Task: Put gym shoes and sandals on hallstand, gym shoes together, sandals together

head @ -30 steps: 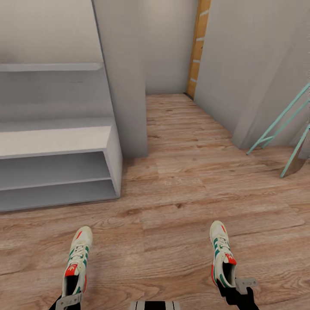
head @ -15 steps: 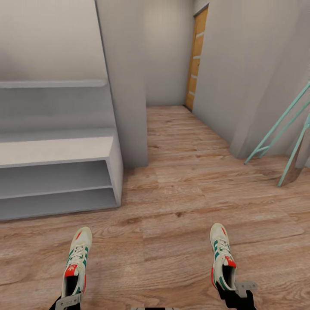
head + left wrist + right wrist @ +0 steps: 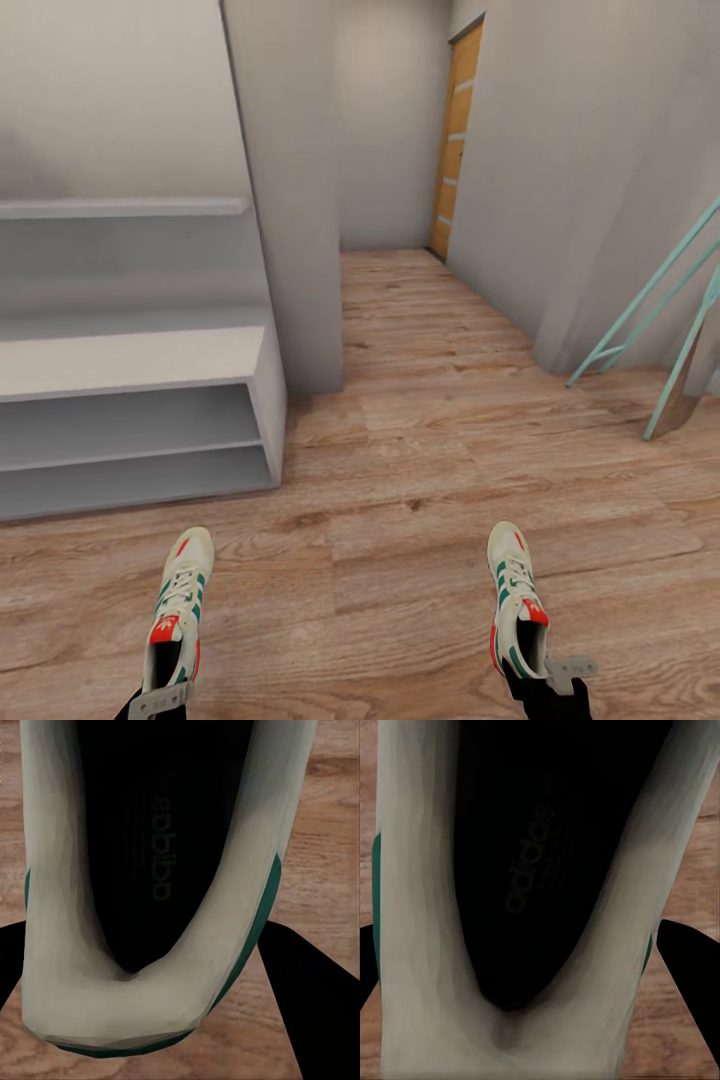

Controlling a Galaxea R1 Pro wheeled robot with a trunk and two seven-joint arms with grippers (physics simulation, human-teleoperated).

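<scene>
I hold both gym shoes heel-first above the corridor floor (image 3: pixel 420 470), toes pointing forward. My left gripper (image 3: pixel 158 700) is shut on the heel of the left gym shoe (image 3: pixel 180 600), and my right gripper (image 3: pixel 545 682) is shut on the heel of the right gym shoe (image 3: pixel 515 595). In the left wrist view the shoe's cream heel collar (image 3: pixel 112 1005) sits between dark fingers (image 3: pixel 304 990). The right wrist view shows the other shoe's opening (image 3: pixel 532 870) between dark fingers (image 3: pixel 690 960). The pale grey hallstand (image 3: pixel 130 360) stands ahead on the left, its bench and tiers bare. The sandals are out of view.
A grey wall pillar (image 3: pixel 290 200) rises just right of the hallstand. The corridor runs ahead to an orange door (image 3: pixel 455 140). A teal metal frame (image 3: pixel 650 320) leans by the right wall. Open wood floor lies between me and the rack.
The camera has moved: the hallstand and corridor sit lower in the picture and more of the door shows. Both shoes stay held as before.
</scene>
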